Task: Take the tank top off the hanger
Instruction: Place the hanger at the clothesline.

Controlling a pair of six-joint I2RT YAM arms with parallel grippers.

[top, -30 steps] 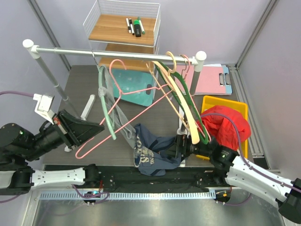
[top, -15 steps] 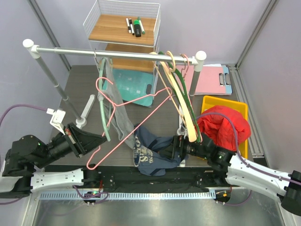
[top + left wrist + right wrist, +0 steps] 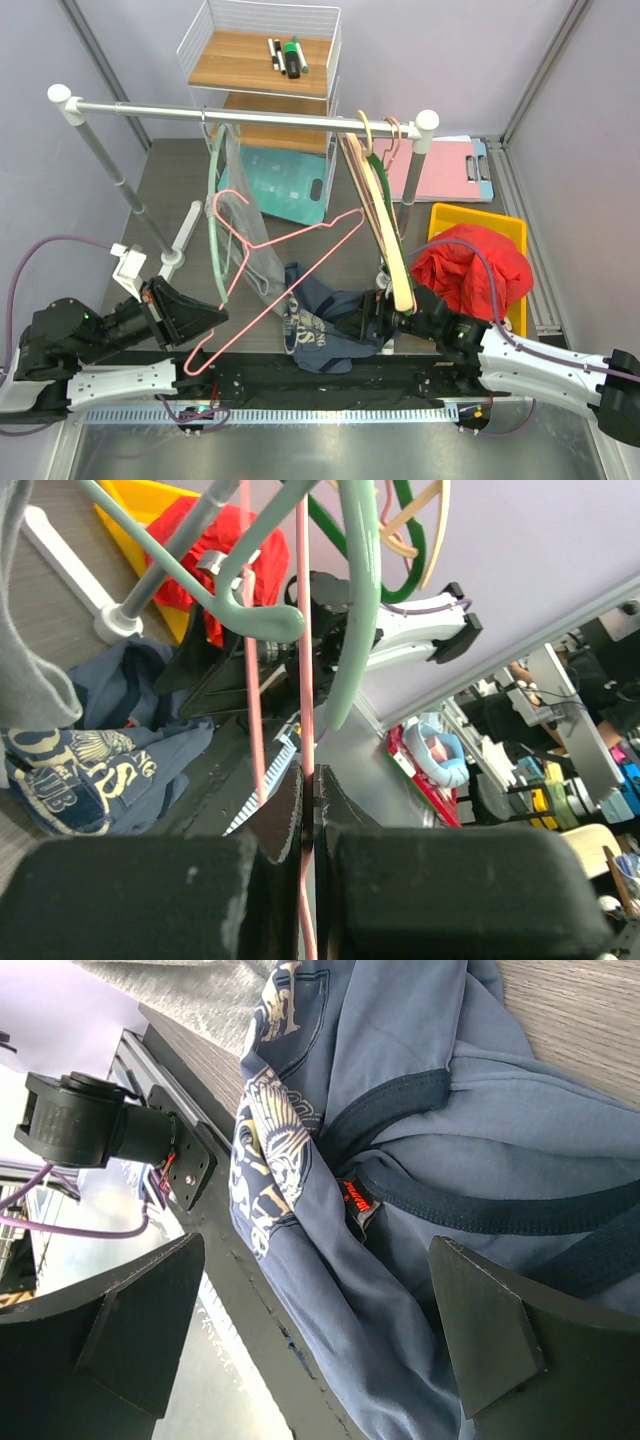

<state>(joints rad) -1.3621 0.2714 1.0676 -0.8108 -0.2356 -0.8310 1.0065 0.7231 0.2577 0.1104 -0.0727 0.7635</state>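
Pink hanger (image 3: 285, 284), pinched in left pincer (image 3: 308, 790), slants near-left to far-right.

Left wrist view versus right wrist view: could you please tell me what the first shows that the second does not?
Only the left wrist: the left pincer shut on the pink hanger, the mint hanger and the red cloth. Only the right wrist: the orange label at the neckline. Both: the navy tank top, crumpled on the table.
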